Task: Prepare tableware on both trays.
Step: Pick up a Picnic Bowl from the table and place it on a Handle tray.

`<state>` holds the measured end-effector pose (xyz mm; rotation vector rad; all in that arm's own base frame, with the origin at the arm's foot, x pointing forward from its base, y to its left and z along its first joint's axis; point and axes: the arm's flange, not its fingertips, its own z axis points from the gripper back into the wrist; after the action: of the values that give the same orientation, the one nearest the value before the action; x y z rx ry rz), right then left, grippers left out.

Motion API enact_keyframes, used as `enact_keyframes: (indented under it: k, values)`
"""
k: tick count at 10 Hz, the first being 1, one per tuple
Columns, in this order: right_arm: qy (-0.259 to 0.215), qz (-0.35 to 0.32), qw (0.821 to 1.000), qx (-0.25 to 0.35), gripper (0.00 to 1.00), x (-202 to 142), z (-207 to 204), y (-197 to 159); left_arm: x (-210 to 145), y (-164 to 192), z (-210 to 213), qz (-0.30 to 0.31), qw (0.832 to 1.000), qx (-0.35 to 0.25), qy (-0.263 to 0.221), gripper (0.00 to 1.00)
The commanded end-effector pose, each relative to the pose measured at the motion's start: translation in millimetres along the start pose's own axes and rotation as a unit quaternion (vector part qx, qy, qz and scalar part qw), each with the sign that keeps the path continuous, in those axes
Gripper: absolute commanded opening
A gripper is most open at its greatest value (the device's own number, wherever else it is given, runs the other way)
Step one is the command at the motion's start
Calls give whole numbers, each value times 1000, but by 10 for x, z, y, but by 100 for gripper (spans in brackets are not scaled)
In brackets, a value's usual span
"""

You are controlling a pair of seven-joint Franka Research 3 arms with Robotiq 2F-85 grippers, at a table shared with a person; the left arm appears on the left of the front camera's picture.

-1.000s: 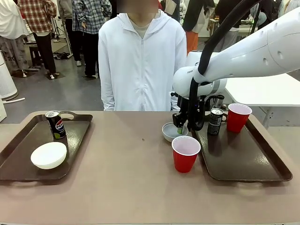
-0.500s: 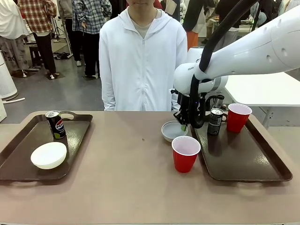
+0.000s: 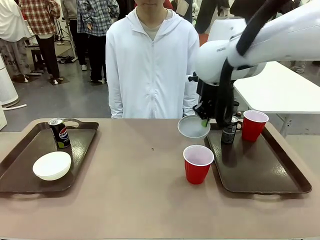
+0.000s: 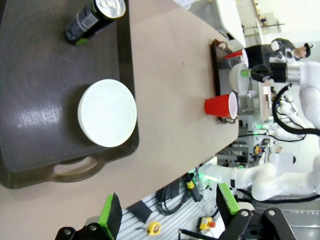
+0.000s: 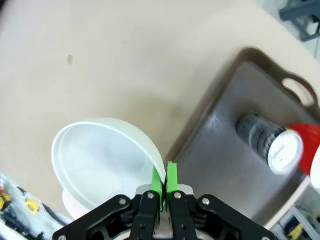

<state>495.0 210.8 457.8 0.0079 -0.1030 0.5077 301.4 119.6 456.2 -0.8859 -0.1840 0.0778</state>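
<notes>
My right gripper (image 3: pixel 205 122) is shut on the rim of a whitish bowl (image 3: pixel 193 127), which hangs tilted in the air above the table, just left of the right tray (image 3: pixel 260 172). In the right wrist view the green pads (image 5: pixel 156 181) pinch the bowl (image 5: pixel 100 152) at its edge. That tray (image 5: pixel 225 165) holds a dark can (image 3: pixel 230 129) and a red cup (image 3: pixel 254 125). A second red cup (image 3: pixel 198 164) stands on the table beside it. The left tray (image 3: pixel 20 175) carries a bowl (image 3: pixel 52 165) and a can (image 3: pixel 59 133). My left gripper (image 4: pixel 168 210) is open, raised in front of the left tray (image 4: pixel 40 90).
A person in a white hooded jacket (image 3: pixel 150 65) stands at the far side of the table, hands out of sight. The brown tabletop (image 3: pixel 135 190) stretches between the two trays. The front half of the right tray is bare.
My right gripper closed on the bowl's rim and lifted it off the table, carrying it up and slightly right toward the right tray. Everything else stayed put.
</notes>
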Motion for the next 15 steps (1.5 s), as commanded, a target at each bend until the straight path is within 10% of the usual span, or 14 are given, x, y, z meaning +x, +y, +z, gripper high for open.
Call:
enact_keyframes:
  k: [1, 8, 15]
  values:
    - [-6, -7, 1000, 7, 3, -381, 73, -51, -11, 0, 3, -3, 1000, -9, -5, 100]
    - [4, -67, 996, 65, 3, -1313, -95, -519, -11, 0, 3, -3, 1000, -9, -5, 100]
    - [4, -82, 993, 79, 3, -1348, -90, -625, -11, 0, 3, -3, 1000, -9, -5, 100]
